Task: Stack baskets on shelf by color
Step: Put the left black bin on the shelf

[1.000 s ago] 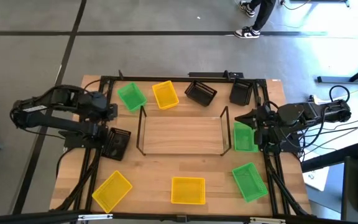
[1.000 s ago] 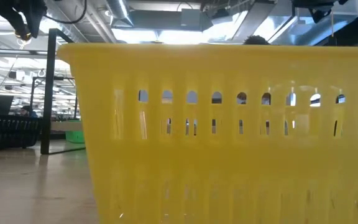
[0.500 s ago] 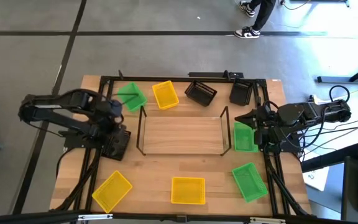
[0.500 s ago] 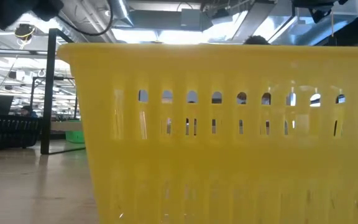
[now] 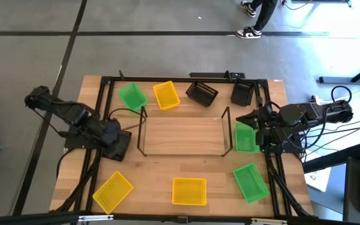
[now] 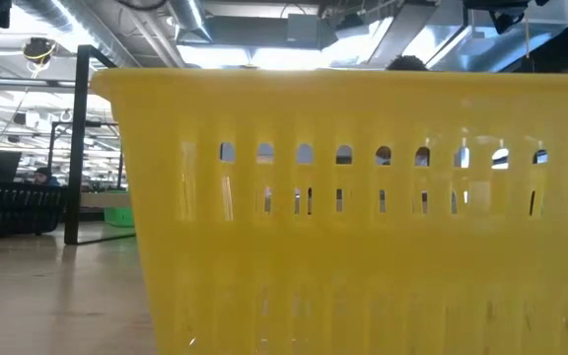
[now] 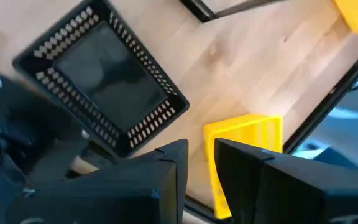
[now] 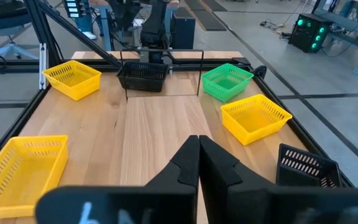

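Shelf: shelf stands mid-table, wood base bare, thin black uprights at both ends
Left gripper: left gripper is at the table's left side, well above the black basket beside the shelf's left end; fingers nearly together with a narrow gap, nothing between them
Right gripper: right gripper waits at the table's right side, fingers pressed together, pointing across the shelf
Black baskets: one under the left gripper; two more at the far edge
Green baskets: one at the far left, one touching the shelf's right end, one near the front right corner
Yellow baskets: one at the far edge next to the green, one front left, one front centre, filling the low view
Beyond the table: a person's legs and shoes on the floor
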Controlling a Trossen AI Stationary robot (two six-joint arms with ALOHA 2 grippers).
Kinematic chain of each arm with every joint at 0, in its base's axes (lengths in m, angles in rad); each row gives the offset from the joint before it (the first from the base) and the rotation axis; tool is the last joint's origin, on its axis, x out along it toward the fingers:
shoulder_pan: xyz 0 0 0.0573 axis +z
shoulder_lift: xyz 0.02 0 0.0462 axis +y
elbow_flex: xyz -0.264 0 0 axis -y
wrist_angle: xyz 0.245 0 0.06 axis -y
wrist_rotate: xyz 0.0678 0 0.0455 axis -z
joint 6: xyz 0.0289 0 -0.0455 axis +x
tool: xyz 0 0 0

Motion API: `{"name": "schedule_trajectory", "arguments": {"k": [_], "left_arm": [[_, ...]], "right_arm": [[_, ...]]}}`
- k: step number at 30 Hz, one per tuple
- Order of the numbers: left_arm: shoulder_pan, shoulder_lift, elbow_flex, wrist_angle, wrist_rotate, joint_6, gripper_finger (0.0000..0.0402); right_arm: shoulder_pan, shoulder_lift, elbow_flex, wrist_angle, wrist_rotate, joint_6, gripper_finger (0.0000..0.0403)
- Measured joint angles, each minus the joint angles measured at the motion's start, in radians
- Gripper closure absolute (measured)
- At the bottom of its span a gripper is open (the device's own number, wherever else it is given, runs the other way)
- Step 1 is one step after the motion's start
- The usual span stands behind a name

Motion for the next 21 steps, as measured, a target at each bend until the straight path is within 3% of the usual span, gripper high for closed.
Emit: {"name": "schedule_trajectory", "arguments": {"k": [7, 21], "left_arm": [[-0.142, 0.045, -0.027, 0.088, -0.041, 0.129, 0.0332], [-0.261, 0.083, -0.332, 0.452, -0.067, 0.104, 0.0332]], "right_arm": [[0.0, 0.0, 0.0, -0.001, 0.0, -0.002, 0.0397], [0.0, 0.0, 0.0, -0.003, 0.0, -0.009, 0.0397]]}}
